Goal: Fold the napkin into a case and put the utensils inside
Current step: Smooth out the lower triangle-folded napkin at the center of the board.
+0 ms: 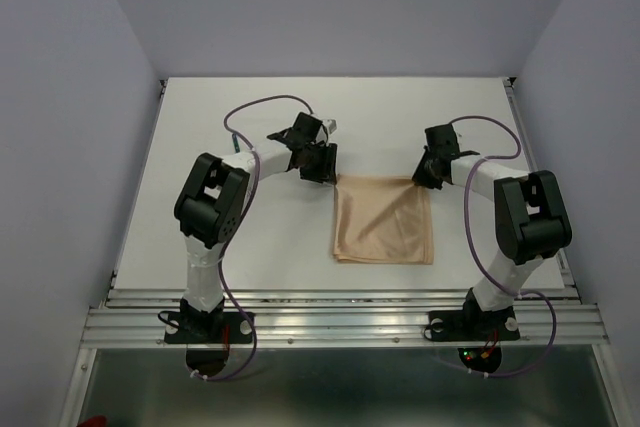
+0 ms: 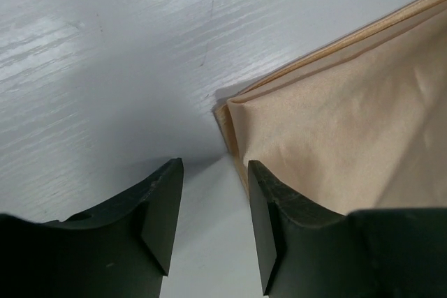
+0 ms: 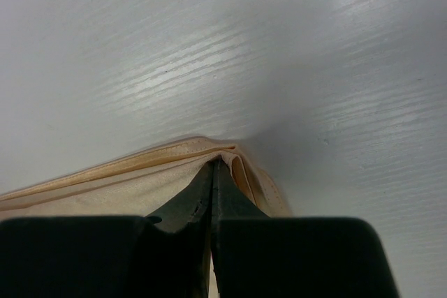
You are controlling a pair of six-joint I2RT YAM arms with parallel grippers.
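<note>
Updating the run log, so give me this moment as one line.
napkin: folded on table | left gripper: open at far-left corner | right gripper: shut on far-right corner

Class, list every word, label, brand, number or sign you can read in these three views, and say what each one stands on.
None: no view shows any readable text. The napkin is plain cloth, the white table carries no print, and the left arm and right arm show no legible marking.
</note>
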